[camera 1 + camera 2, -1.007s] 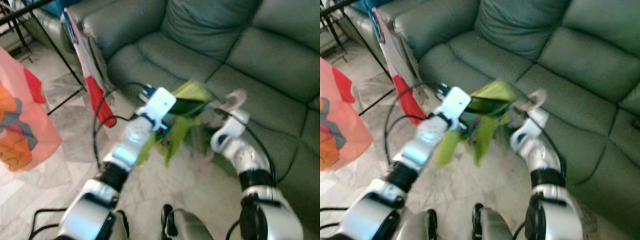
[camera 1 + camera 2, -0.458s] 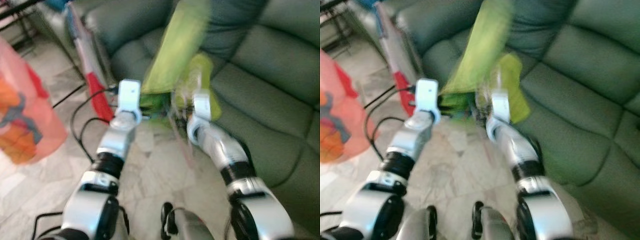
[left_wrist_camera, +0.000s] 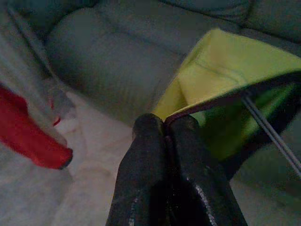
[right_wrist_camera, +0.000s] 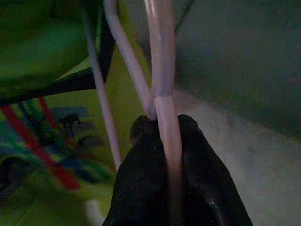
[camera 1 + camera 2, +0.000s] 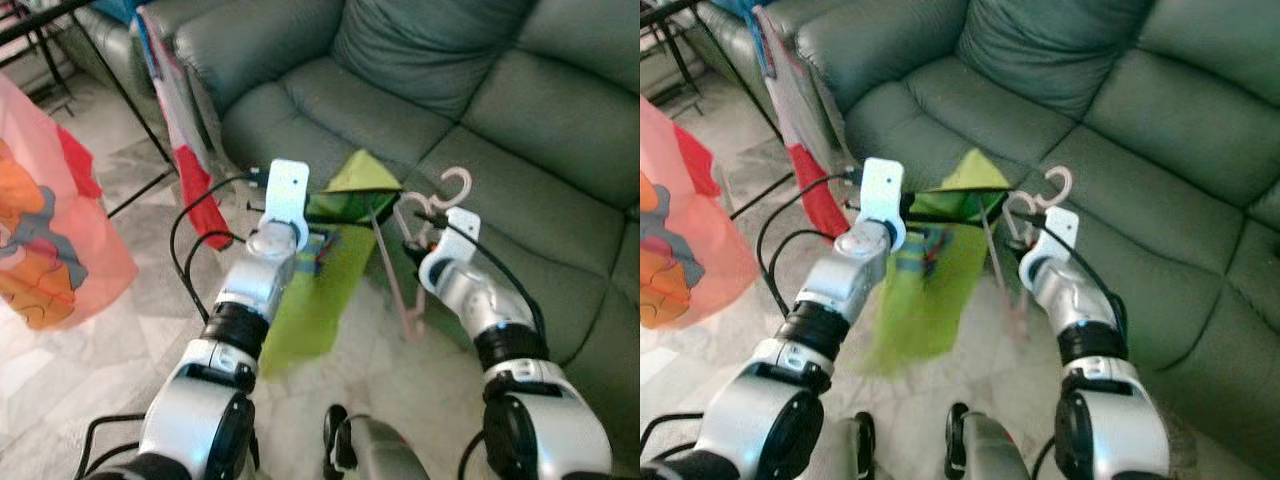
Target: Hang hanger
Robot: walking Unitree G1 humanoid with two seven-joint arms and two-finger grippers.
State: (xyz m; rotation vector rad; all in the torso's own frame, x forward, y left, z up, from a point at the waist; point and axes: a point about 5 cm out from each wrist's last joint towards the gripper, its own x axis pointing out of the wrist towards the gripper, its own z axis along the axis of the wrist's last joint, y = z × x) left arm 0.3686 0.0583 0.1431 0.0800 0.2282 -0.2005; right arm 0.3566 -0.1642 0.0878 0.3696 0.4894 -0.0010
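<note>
Half a second ago the green garment was flung upward in a blur between the two arms; it now hangs down, and both arms are held steadier and further apart in front of the sofa.

Behind both grippers the grey-green sofa (image 5: 480, 110) is spread, with a cushion (image 5: 420, 45) set against its backrest beyond the raised wrists. Below the arms the pale marble floor (image 5: 130, 300) is seen. Well to the left of the left arm an orange and pink printed cloth (image 5: 45, 240) is hung, and beyond it a red and white cloth (image 5: 190, 170) is draped beside a black rack leg (image 5: 120, 100).

The lime-green garment (image 5: 320, 290) is suspended between the two grippers and falls below them toward the floor, its upper edge stretched from one gripper to the other. A coloured print on it is glimpsed just beside the left wrist.

The pink hanger (image 5: 420, 215) is found at the right gripper (image 4: 162, 125), its hooks curling up just above that wrist and its thin bars running down below it, close against the garment's right edge. In the right wrist view the fingers (image 4: 193, 155) are seen clamped around the hanger's pink stem.

The left gripper (image 3: 164, 129) is pinched closed on the garment's dark-trimmed edge, with the yellow-green fabric opening out just beyond its fingertips.
</note>
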